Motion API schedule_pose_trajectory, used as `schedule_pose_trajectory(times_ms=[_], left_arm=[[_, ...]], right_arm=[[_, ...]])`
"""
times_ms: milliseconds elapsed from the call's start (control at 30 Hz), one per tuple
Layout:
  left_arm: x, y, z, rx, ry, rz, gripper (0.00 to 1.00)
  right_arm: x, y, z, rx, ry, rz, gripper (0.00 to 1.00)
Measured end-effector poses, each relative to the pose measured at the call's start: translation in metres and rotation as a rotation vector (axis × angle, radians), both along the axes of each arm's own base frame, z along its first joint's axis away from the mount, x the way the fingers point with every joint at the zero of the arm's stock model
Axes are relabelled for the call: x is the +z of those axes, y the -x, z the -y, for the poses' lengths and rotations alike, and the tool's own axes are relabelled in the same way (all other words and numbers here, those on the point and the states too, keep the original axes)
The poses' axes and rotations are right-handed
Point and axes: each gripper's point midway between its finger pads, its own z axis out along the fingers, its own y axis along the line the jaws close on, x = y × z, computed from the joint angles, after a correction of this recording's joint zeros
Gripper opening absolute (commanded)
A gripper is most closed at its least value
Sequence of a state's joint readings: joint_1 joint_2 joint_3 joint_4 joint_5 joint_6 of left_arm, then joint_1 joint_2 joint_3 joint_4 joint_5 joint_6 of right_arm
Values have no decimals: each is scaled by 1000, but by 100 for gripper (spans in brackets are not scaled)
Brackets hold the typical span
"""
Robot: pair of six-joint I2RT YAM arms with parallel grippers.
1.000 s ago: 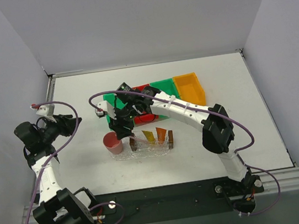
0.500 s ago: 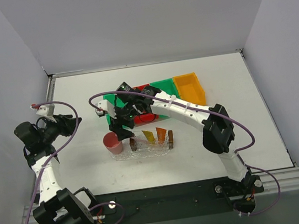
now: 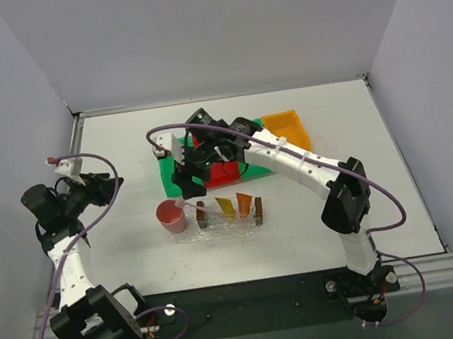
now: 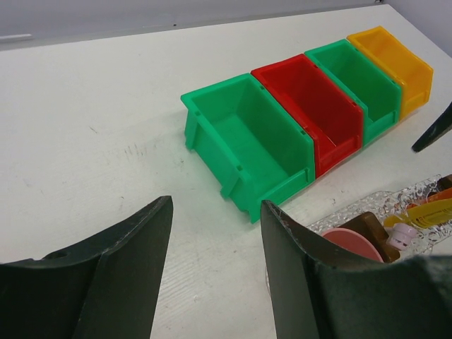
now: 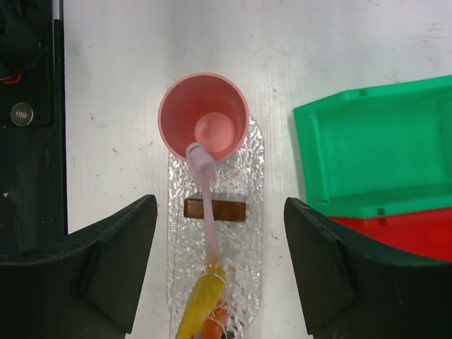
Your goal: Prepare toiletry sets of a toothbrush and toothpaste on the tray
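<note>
The toothbrush (image 5: 205, 212) leans over one handle block of the tray (image 3: 258, 208), its head at the rim of the pink cup (image 5: 176, 113). Both toothpaste tubes (image 3: 225, 207) sit in the tray. The right gripper (image 5: 219, 201) hangs above with jaws apart and empty. The left gripper (image 4: 215, 205) is likewise open. The bins (image 4: 247, 141) stand just behind.

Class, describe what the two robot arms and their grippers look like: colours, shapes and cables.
The left arm and the right arm have white tubular links joined by bulky black joints, with a purple cable looping along each. The left gripper and the right gripper each have two broad, dark fingers tapering toward the tips.
</note>
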State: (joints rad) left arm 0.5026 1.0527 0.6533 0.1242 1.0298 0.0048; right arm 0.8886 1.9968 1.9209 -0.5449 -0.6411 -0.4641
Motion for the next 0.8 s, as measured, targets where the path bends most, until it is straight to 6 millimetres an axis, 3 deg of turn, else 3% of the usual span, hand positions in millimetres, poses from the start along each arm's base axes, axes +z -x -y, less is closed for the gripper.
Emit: schedule_pose_trajectory(times_ms=[233,367,500,800], left_arm=[[6,3,2,-3,1,13,63],[7,6,6,-23,5,13,63],[6,10,9,-50,-8,5,63],[-8,16,10,-72,-61,-24,63]], right_arm=[[57,-12,55,-118,-59,85,69],[72,-9,88,-175,-67,122,69],[58,-1,119,-221,-28,109,69],[-3,-2,205,-389,108,36,66]])
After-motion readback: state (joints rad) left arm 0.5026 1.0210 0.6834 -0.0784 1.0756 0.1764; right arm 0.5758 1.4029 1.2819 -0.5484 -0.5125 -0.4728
